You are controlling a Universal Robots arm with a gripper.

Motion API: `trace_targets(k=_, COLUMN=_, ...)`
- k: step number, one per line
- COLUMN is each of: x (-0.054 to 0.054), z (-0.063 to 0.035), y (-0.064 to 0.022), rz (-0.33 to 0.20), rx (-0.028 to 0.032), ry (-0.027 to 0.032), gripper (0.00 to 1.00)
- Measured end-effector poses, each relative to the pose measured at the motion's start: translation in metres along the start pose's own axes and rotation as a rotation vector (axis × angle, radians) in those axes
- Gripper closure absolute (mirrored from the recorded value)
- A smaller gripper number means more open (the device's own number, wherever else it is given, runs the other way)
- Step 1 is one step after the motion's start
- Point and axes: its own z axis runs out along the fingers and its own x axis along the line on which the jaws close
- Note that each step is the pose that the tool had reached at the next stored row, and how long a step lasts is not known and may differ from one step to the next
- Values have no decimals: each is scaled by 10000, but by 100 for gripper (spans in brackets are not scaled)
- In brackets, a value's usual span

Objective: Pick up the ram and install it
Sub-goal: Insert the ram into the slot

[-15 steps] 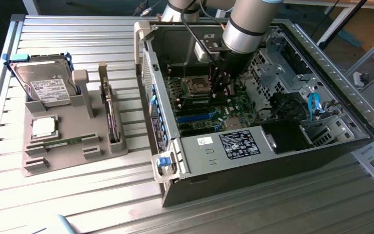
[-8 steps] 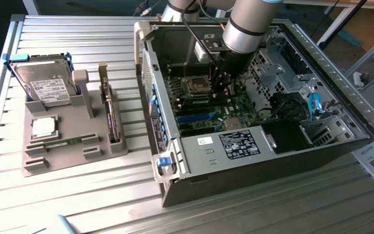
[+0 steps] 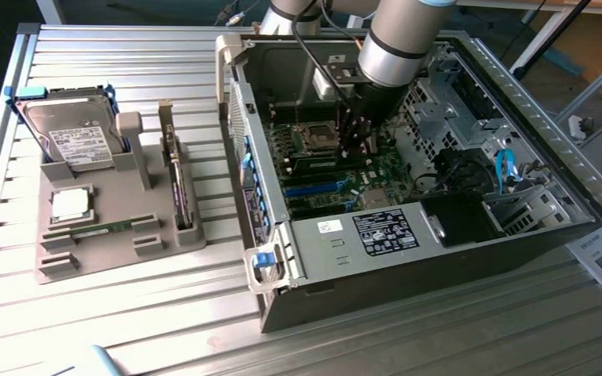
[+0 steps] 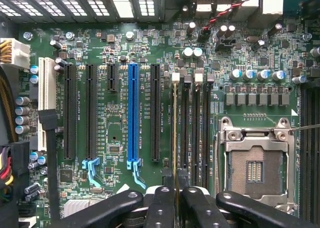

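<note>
Plainly, the gripper (image 4: 176,190) is clamped on the ram (image 4: 175,138). Its 2 black fingers (image 4: 161,208) pinch the thin green stick, which is seen edge-on running straight out from between them. The ram lines up with 1 of the 4 memory slots (image 4: 198,128), the one farthest from the processor socket (image 4: 255,163). I cannot tell whether its lower edge is seated in that slot or only held just over it.

The other 3 memory slots lie between the ram and the processor socket. A black expansion slot (image 4: 156,113) and then the blue slot (image 4: 133,113) sit beyond the ram, on the side away from the socket, all parallel to it on the motherboard (image 4: 250,95).

From the exterior view, the arm (image 3: 395,47) reaches down into the open computer case (image 3: 520,94), with the gripper (image 3: 353,145) just beside the processor socket (image 3: 317,139). Well away from the socket, outside the case on the exterior view's left, a grey tray (image 3: 60,270) holds a hard drive (image 3: 71,141), 1 silver chip (image 3: 71,204), a second green stick (image 3: 103,229) and a dark card (image 3: 181,188).
</note>
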Motion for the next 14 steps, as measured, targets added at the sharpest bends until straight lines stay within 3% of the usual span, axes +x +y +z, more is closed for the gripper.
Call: trace_targets(k=14, x=0, z=-10, y=-17, rz=4, rx=-7, ry=-3, gripper=87)
